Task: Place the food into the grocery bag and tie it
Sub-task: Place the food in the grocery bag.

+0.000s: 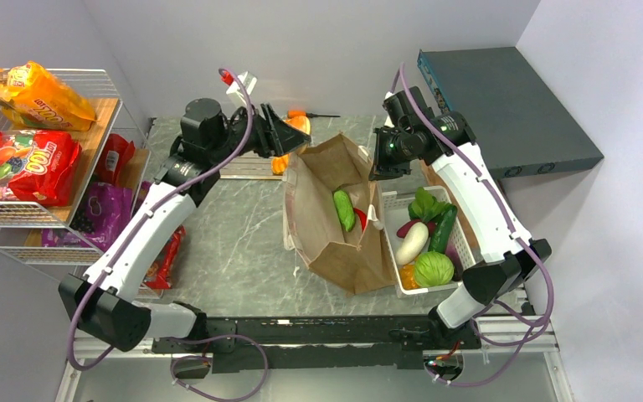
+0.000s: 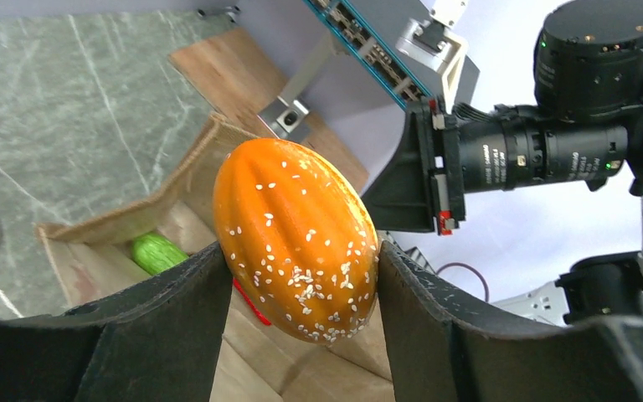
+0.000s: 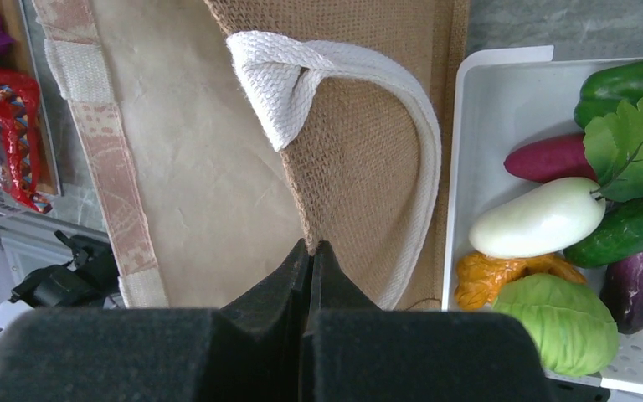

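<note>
The brown grocery bag (image 1: 335, 226) stands open mid-table. A light green vegetable (image 1: 344, 209) and a red chili (image 1: 360, 219) lie inside it. My left gripper (image 1: 289, 134) is part open around an orange ribbed piece with white seeds (image 2: 297, 239) and holds it over the bag's far left rim (image 2: 192, 180). The green vegetable (image 2: 157, 251) and the chili (image 2: 251, 306) show below it. My right gripper (image 1: 383, 166) is shut on the bag's right rim (image 3: 360, 167), its jaws (image 3: 311, 247) pinching the fabric edge next to the white loop handle (image 3: 335, 92).
A white basket (image 1: 391, 198) with several vegetables stands right of the bag, and shows in the right wrist view (image 3: 469, 151). A wire shelf at the left holds an orange snack packet (image 1: 38, 92) and a red one (image 1: 17, 163). A dark grey box (image 1: 511, 109) sits at the back right.
</note>
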